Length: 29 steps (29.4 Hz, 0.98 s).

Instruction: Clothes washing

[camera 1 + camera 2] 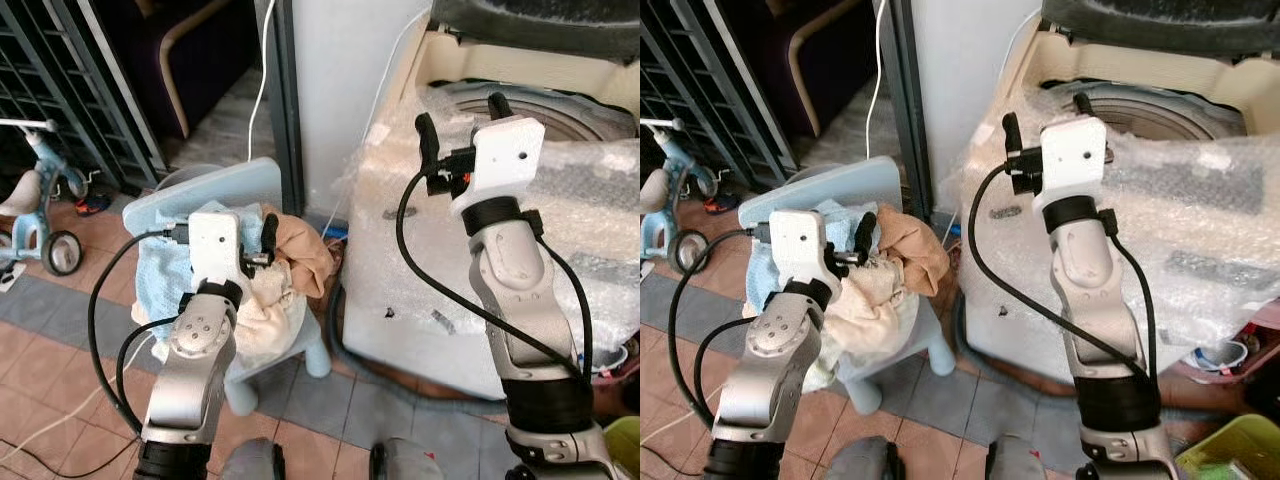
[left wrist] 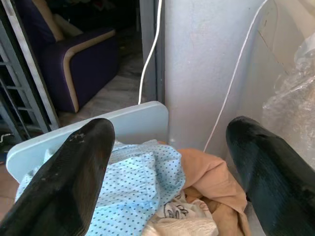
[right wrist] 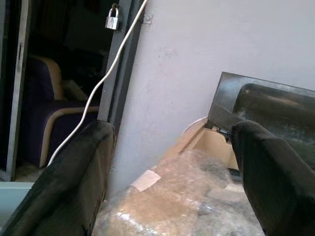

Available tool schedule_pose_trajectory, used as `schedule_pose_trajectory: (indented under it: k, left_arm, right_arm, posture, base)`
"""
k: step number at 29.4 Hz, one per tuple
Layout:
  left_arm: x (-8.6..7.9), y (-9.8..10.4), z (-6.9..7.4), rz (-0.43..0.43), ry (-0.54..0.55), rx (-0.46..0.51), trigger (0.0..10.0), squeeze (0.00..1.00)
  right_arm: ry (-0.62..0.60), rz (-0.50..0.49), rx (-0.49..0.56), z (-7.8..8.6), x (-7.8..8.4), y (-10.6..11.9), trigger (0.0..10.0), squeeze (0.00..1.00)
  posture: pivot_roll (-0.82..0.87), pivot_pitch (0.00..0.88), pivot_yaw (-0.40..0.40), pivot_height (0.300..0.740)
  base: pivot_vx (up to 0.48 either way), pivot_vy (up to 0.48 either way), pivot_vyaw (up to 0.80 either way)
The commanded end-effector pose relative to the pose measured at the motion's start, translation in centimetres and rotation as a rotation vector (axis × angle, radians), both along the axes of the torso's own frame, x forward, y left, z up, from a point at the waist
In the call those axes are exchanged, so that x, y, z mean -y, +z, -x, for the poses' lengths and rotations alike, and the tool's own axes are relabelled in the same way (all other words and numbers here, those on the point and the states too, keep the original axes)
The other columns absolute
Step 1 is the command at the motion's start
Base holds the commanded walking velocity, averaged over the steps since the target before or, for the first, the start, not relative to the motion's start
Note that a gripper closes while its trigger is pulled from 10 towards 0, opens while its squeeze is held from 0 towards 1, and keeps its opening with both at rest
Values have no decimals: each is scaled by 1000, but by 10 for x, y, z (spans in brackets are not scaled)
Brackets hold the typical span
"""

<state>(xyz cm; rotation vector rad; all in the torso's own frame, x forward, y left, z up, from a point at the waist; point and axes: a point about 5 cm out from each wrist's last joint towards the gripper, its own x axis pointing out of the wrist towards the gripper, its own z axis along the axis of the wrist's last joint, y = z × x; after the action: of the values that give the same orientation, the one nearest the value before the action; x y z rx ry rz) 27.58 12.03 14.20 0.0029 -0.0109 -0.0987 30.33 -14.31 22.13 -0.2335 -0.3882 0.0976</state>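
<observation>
Nearest to me, my left gripper [image 1: 258, 238] is just above the heap of laundry on the small pale-blue chair [image 1: 205, 193]; its fingers [image 2: 74, 172] stand spread wide with nothing between them, and the wrist view looks down between them onto the clothes. I judge it is moving to line up a grasp. The heap sits on the chair seat, against the backrest: a light-blue dotted garment [image 2: 130, 191] on the side away from the machine, a cream cloth [image 1: 268, 310] drooping over the front edge, and a tan garment [image 1: 305, 250] on the side next to the washing machine [image 1: 520, 210]. The chair stands just beside the machine, presumably so each piece has a short carry to the tub. My right gripper [image 1: 462, 118] is raised over the near rim of the machine, fingers parted and empty, pointing towards the wall [image 3: 206, 59]; it is also on the move. The machine is wrapped in bubble wrap [image 1: 590, 200], its lid [image 1: 540, 25] is up and the drum ring is exposed. Beyond lie a white cable [image 1: 265, 70] down the wall, a metal gate [image 1: 60, 90], a child's tricycle [image 1: 40, 215] and a dark armchair [image 2: 78, 64].
</observation>
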Motion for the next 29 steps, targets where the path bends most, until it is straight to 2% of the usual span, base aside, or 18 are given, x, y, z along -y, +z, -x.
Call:
schedule_pose_trajectory:
  k: [1,3,9,11,12,16,19,20,25,29]
  left_arm:
    - [-11,-3,2,-51,51,-7,10000,0]
    - [-11,-3,2,-55,52,2,10000,0]
    - [-20,-8,3,-39,131,-19,10000,0]
    - [-26,-12,3,-70,175,-48,10000,0]
    - [-31,-18,5,-130,212,-81,10000,0]
    - [-32,-24,8,-142,219,-115,10000,0]
    - [-35,-25,7,-126,235,-118,10000,0]
    - [-35,-25,6,-128,236,-121,10000,0]
    - [-34,-25,7,-129,225,-116,10000,0]
    - [-35,-26,10,-119,227,-127,10000,0]
  right_arm:
    - [45,-4,-14,2,-9,-1,10000,0]
    - [51,-6,-20,3,-9,-2,10000,0]
    - [121,-16,-98,10,-16,-22,10000,0]
    - [144,-27,-175,12,-18,-40,10000,0]
    - [152,-13,-218,13,-20,-52,10000,0]
    - [166,12,-283,14,-22,-66,10000,0]
    - [157,26,-372,11,-24,-82,10000,0]
    - [132,34,-435,7,-24,-92,10000,0]
    - [117,47,-480,2,-24,-99,10000,0]
    - [109,51,-492,-3,-24,-101,10000,0]
  posture:
    - [-8,101,37,740]
    - [-10,103,38,740]
    - [-11,104,34,740]
    - [-7,105,33,740]
    - [-6,105,33,740]
    - [-6,106,33,740]
    - [0,104,32,740]
    - [4,105,33,740]
    - [8,107,30,740]
    - [19,112,28,740]
  base:
    - [0,0,0]
    - [0,0,0]
    - [0,0,780]
    - [0,0,775]
    - [0,0,763]
    - [0,0,753]
    - [0,0,158]
    - [0,0,0]
    - [0,0,0]
    - [367,0,0]
